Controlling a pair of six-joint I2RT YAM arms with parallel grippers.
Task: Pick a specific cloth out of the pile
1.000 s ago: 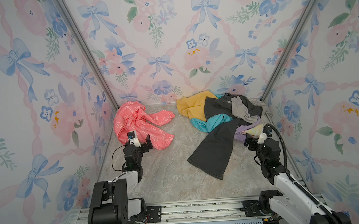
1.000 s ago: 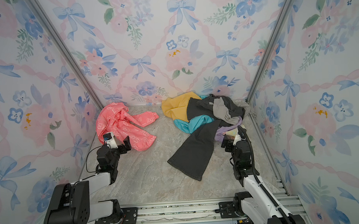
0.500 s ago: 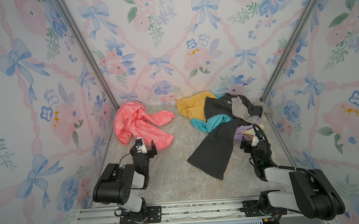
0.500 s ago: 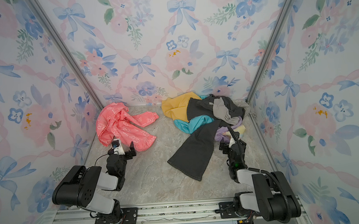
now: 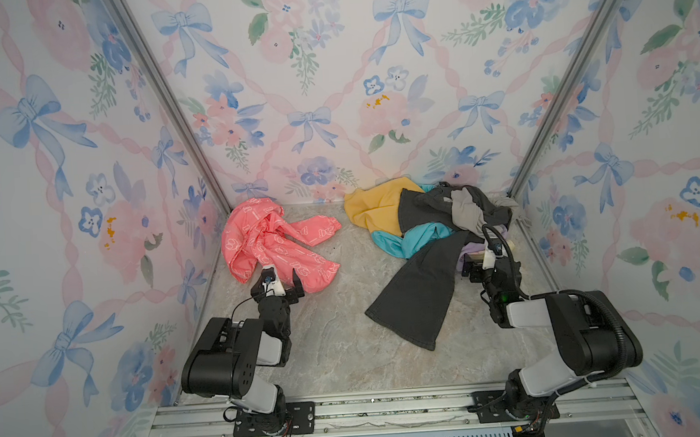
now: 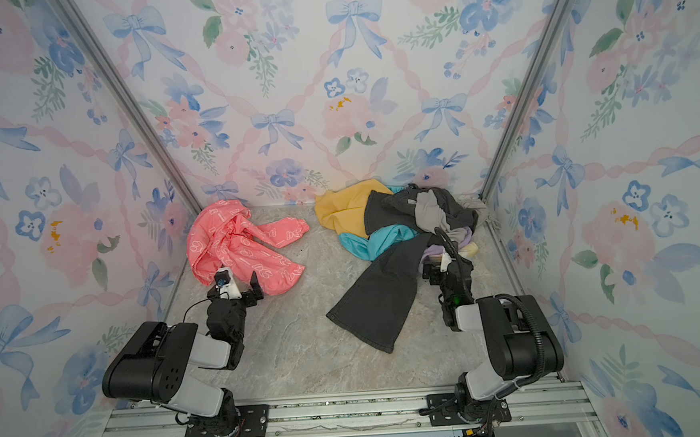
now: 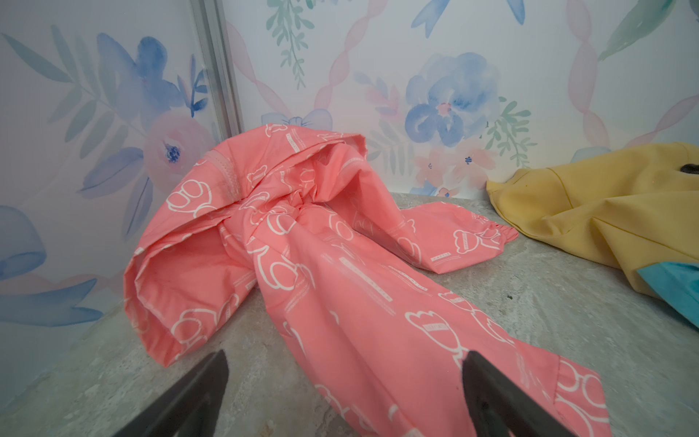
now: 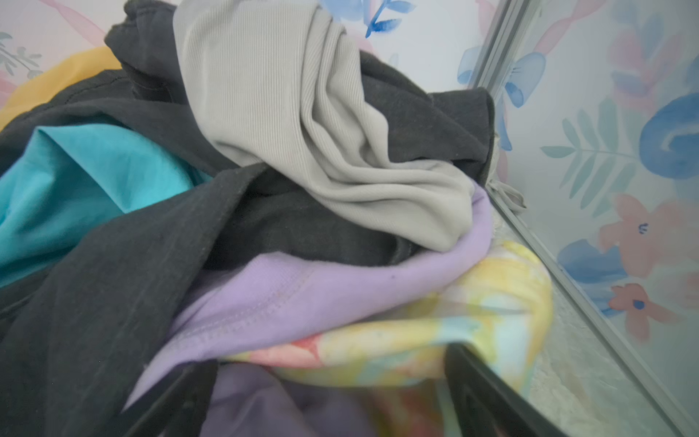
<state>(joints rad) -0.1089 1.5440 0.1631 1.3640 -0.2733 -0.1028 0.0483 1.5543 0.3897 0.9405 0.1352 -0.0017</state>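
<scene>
No readable text on the cloth point(image 7: 340, 265)

Bright, even, diffuse light in both top views, soft faint shadows on the grey marbled floor point(image 5: 340, 353), wide-angle stretching toward frame corners, coral-pink bear-printed cloth point(image 7: 302, 265) sharp in left wrist view, pastel tie-dye cloth point(image 8: 397, 340) blurred in right wrist view.

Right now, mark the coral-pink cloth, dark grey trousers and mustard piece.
coral-pink cloth point(image 5: 277, 249): in a top view, crumpled middle.
dark grey trousers point(image 5: 418, 302): in a top view, flared leg.
mustard piece point(image 7: 605, 212): left wrist view, folded front.
</scene>
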